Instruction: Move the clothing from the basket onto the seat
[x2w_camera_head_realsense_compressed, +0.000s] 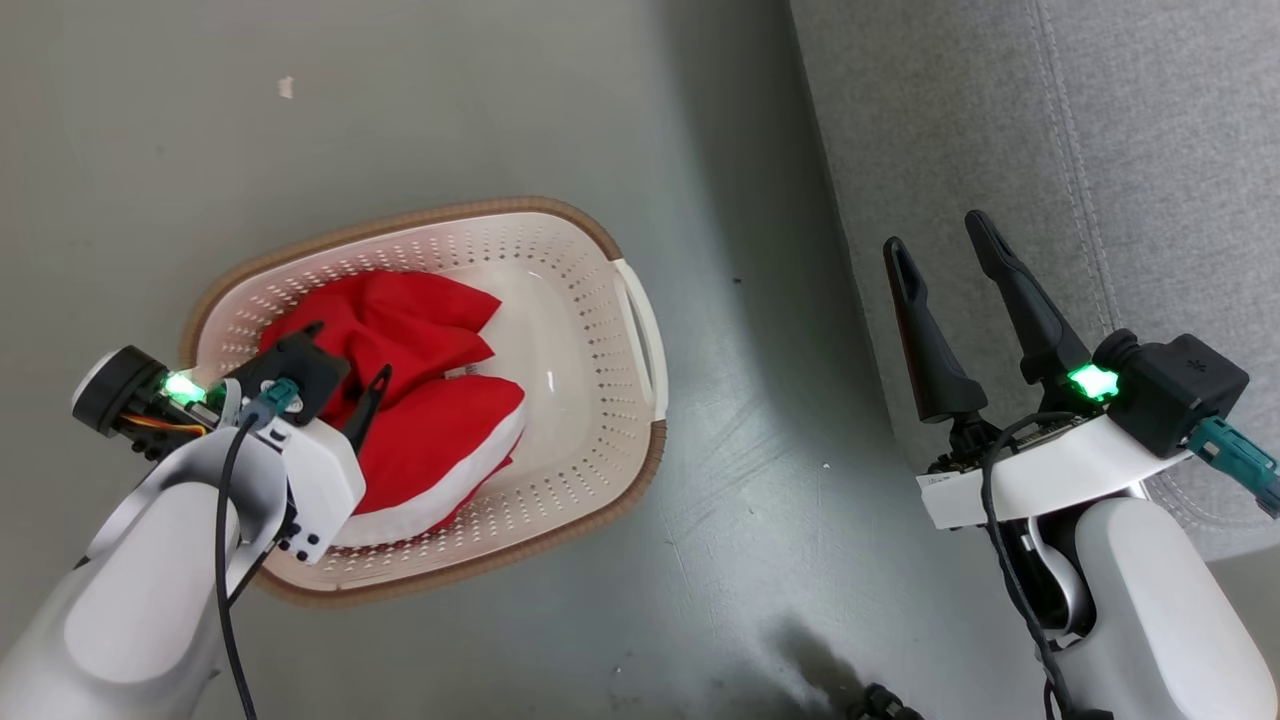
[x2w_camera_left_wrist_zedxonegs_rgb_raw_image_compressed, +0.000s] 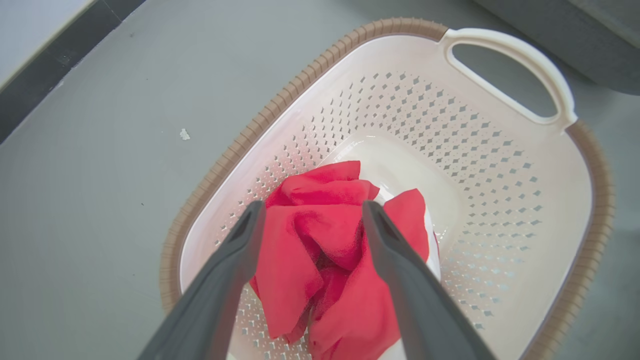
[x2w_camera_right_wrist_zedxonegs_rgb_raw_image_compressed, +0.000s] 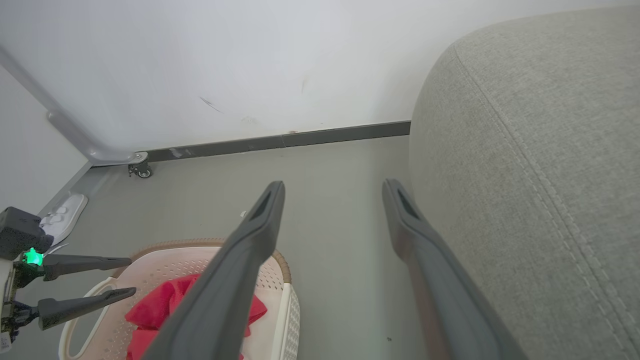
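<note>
The left hand (x2w_camera_left_wrist_zedxonegs_rgb_raw_image_compressed: 312, 207) is spread wide above the basket (x2w_camera_head_realsense_compressed: 560, 290), its two dark fingers (x2w_camera_left_wrist_zedxonegs_rgb_raw_image_compressed: 400, 280) apart and pointing down into it with nothing clamped between them. In the left wrist view they frame the clothing (x2w_camera_left_wrist_zedxonegs_rgb_raw_image_compressed: 330, 235) on either side, and whether the tips touch the fabric cannot be told. The clothing lies inside the basket as a crumpled bright red heap with a band of white trim along one edge, bunched toward the end of the basket nearest the left arm. The basket's pale bottom is bare at the other end. The basket stands on the grey floor (x2w_camera_head_realsense_compressed: 420, 100), brown rim up, one white side handle turned toward the seat (x2w_camera_head_realsense_compressed: 1000, 130). The right hand (x2w_camera_head_realsense_compressed: 937, 232) is well apart from the basket, on the handle side, also open and empty, fingers splayed over the edge of the seat. The seat, grey with a coarse weave and a stitched seam, stands beside the basket with a strip of floor between them. Beyond the basket, by the wall (x2w_camera_right_wrist_zedxonegs_rgb_raw_image_compressed: 225, 60), lies a white slipper (x2w_camera_right_wrist_zedxonegs_rgb_raw_image_compressed: 62, 222).
</note>
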